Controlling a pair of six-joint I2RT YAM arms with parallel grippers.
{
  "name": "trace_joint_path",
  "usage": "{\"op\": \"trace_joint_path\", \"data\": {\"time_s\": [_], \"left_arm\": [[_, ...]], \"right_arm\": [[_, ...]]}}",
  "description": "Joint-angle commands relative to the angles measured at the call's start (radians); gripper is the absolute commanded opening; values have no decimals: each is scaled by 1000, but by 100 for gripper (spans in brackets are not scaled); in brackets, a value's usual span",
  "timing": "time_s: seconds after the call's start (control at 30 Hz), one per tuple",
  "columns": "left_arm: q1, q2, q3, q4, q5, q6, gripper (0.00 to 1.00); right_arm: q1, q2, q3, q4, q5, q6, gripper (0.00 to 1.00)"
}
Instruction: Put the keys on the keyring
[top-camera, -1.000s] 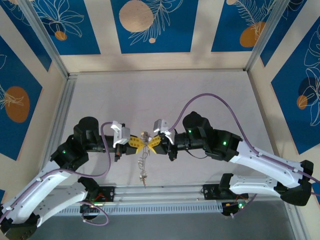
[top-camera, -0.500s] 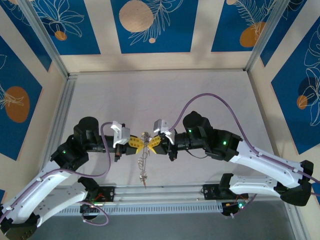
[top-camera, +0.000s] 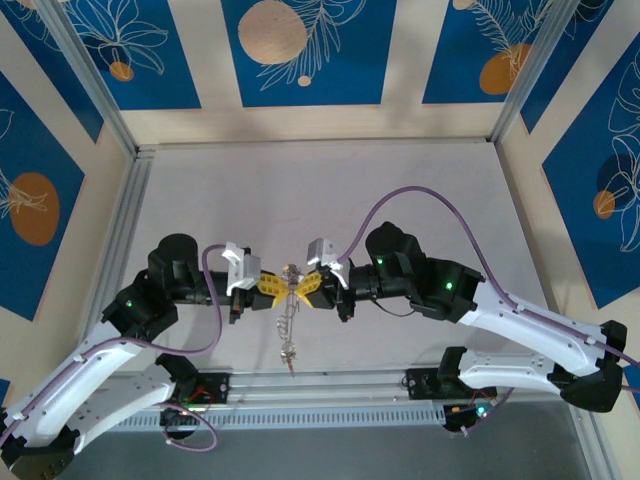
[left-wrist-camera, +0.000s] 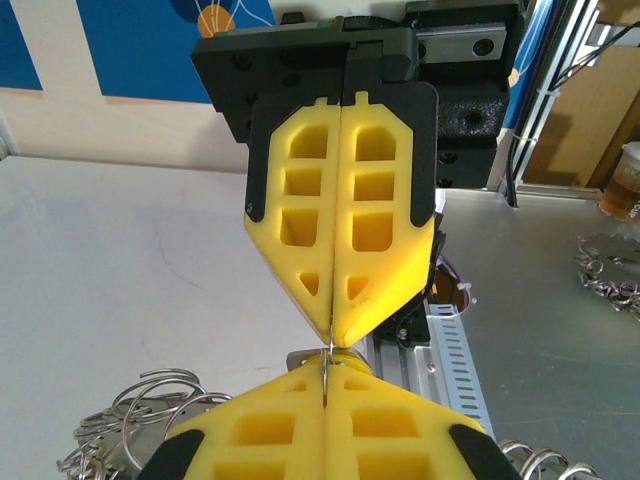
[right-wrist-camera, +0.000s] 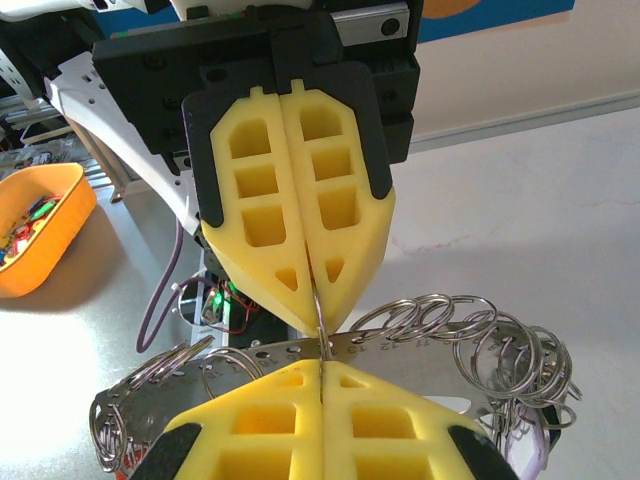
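Where the two arms meet at the centre of the overhead view, you have the left end effector (top-camera: 277, 287) and the right end effector (top-camera: 306, 287) tip to tip over the pale grey tabletop (top-camera: 300, 190), and both are closed. In the left wrist view your left end effector (left-wrist-camera: 325, 385) rises from the bottom edge and the right end effector (left-wrist-camera: 331, 335) comes down from the top. The thin grey metal wire keyring (left-wrist-camera: 325, 362) is pinched between both pairs of yellow fingers (left-wrist-camera: 380, 230). The right wrist view mirrors this: right end effector (right-wrist-camera: 320, 375) at the bottom, left end effector (right-wrist-camera: 312, 318) above, the wire running upright between them at mid-frame. Behind it you see a perforated silver metal strip (right-wrist-camera: 280, 352) strung with silver split rings (right-wrist-camera: 470, 335), spreading toward the lower right. From the meeting point in the overhead view a string of small metal pieces (top-camera: 288, 335) trails toward the bottom of the frame; you cannot tell individual keys there. An orange bowl (right-wrist-camera: 40, 230) sits at the left edge of the right wrist view.
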Motion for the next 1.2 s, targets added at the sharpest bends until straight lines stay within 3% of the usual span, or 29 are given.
{"op": "trace_joint_path", "data": {"time_s": [0.0, 1.17], "left_arm": [[6, -13, 5, 49, 40, -11, 0], [7, 35, 46, 27, 73, 12, 0]], "right_arm": [[-5, -1, 26, 11, 7, -22, 0], [0, -19, 54, -57, -30, -110, 0]]}}
